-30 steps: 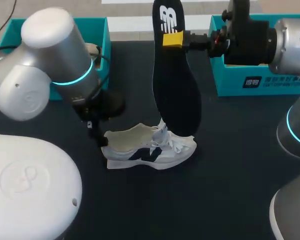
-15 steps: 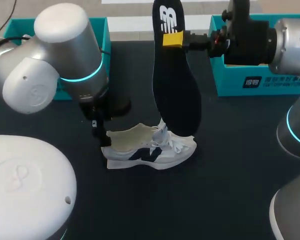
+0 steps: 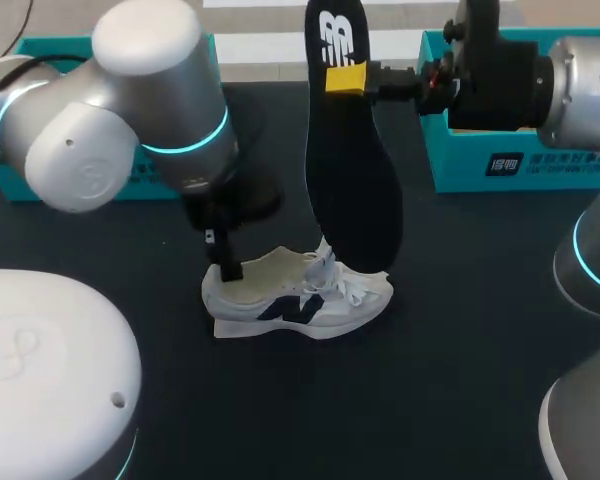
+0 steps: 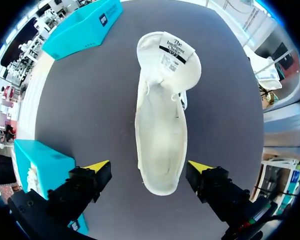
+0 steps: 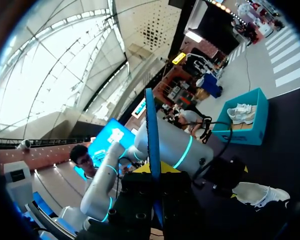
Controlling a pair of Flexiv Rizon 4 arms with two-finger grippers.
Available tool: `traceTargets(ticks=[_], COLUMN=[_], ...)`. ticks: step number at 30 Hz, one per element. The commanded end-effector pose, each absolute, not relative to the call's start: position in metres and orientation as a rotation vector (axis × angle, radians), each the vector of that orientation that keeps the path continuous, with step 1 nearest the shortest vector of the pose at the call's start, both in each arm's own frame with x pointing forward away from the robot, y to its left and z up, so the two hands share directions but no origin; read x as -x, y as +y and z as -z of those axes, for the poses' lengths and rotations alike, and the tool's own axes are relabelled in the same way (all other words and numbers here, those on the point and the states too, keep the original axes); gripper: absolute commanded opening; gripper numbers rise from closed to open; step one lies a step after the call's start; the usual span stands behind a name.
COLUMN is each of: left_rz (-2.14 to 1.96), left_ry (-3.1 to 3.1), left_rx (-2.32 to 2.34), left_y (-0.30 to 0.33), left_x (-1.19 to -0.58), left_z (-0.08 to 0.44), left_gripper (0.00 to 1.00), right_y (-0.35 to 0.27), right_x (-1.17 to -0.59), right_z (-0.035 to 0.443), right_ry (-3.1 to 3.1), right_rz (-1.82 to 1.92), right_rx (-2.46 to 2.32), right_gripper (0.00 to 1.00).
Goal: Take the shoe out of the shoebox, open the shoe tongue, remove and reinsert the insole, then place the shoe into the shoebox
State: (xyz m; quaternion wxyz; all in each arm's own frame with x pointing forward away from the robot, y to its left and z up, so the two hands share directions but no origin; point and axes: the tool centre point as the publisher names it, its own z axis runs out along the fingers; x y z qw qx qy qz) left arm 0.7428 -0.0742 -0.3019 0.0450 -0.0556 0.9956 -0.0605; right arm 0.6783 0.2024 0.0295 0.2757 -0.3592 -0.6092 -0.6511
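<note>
Grips the black insole (image 3: 350, 180) upright in the clenched right gripper (image 3: 346, 78), lower end just at 2 o'clock of the white shoe (image 3: 300, 295) standing mid-table (image 3: 460, 330), and hangs the left gripper (image 4: 149, 166), fingers (image 4: 97, 165) spread wide, over the shoe's 9 o'clock heel end, teal shoebox (image 3: 520, 160) at 2 o'clock.

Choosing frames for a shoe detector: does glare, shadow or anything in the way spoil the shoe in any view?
Head view: shoe evenly lit, left gripper covers its heel. Left wrist view: shoe glare-free, unobstructed. Right wrist view: strong backlight; shoe sits at lower right, beside the gripper.
</note>
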Motion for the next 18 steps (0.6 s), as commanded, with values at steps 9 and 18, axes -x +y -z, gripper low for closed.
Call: traceTargets(ticks=[9, 18], left_rz=[0.208, 0.156], left_ry=[3.051, 3.080], left_rx=[0.180, 0.143], left_y=[-0.114, -0.127], left_x=[-0.779, -0.772], left_z=[0.336, 0.364], left_gripper=[0.96, 0.73], right_y=[0.206, 0.206], right_x=[-0.679, -0.679], right_z=[-0.030, -0.030], right_ry=[-1.639, -1.639], right_rz=[1.748, 1.748], right_rx=[0.969, 0.969], right_gripper=[0.00, 0.00])
